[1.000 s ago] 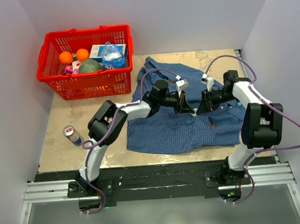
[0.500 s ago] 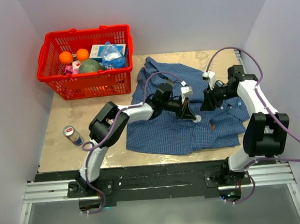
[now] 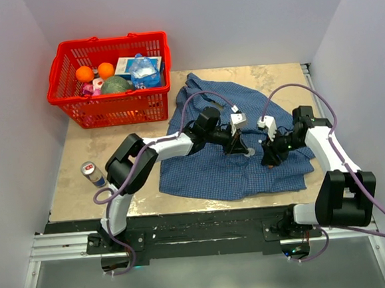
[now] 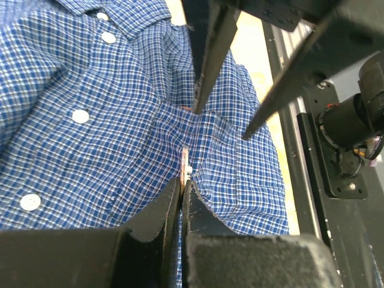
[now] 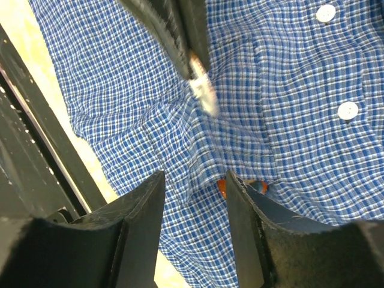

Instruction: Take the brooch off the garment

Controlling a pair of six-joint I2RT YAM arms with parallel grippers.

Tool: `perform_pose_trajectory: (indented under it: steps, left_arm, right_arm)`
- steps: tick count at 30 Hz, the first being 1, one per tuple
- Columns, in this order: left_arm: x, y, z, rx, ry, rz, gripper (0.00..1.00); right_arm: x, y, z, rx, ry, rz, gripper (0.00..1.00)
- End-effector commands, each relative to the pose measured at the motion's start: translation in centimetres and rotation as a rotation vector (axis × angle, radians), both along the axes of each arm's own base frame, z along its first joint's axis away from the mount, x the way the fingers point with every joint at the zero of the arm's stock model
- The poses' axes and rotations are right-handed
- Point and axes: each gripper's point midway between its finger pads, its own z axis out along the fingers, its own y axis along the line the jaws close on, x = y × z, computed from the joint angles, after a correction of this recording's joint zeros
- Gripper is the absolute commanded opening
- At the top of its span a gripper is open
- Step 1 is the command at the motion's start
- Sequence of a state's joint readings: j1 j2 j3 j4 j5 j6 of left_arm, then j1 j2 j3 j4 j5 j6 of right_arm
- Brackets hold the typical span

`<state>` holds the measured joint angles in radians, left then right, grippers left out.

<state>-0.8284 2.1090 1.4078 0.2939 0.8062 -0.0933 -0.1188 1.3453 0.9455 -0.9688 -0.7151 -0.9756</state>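
1. Right hand (image 5: 193,180): its two fingers stand partly apart and hold nothing. They straddle a small raised crease in the garment (image 3: 208,173).
2. Left hand (image 4: 183,183), just across from it: closed tight on a small pale round thing, holding it a little above the blue checked cloth.
3. The brooch (image 5: 223,186) shows as a reddish-orange speck on the cloth right at the right hand's fingertips, half tucked behind one finger.
4. To my eye the step in hand is closing on the brooch. To do it well, the right hand should centre the ornament between both fingers, not have it behind one, then come down low enough to catch the ornament itself and not a fold of shirt.
5. The cloth should stay taut when the right hand pulls away. A slack shirt would simply rise with the brooch.
6. Hard to make out:
   - The brooch's fastening is hidden under the cloth.
   - A pale blurred bit sits at the left hand's fingertips, and I cannot tell what it is.
   - From overhead, the right hand covers most of the brooch.
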Motion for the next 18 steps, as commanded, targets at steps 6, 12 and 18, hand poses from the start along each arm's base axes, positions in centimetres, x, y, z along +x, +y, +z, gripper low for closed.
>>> perform_pose_trajectory:
  steps: [6,12,18]
  left_arm:
    - [-0.3,0.2,3.0,-0.011,-0.134,-0.013,0.0]
    - [-0.7,0.1,2.2,0.01,-0.167,-0.013,0.0]
    - [0.1,0.0,1.2,0.039,-0.28,0.062,0.0]
  right_arm:
    - [2.0,-0.2,-0.8,0.001,-0.111,-0.035,0.5]
    - [2.2,-0.1,-1.2,0.009,-0.097,-0.062,0.22]
    - [1.4,0.3,-0.2,0.028,-0.074,-0.048,0.04]
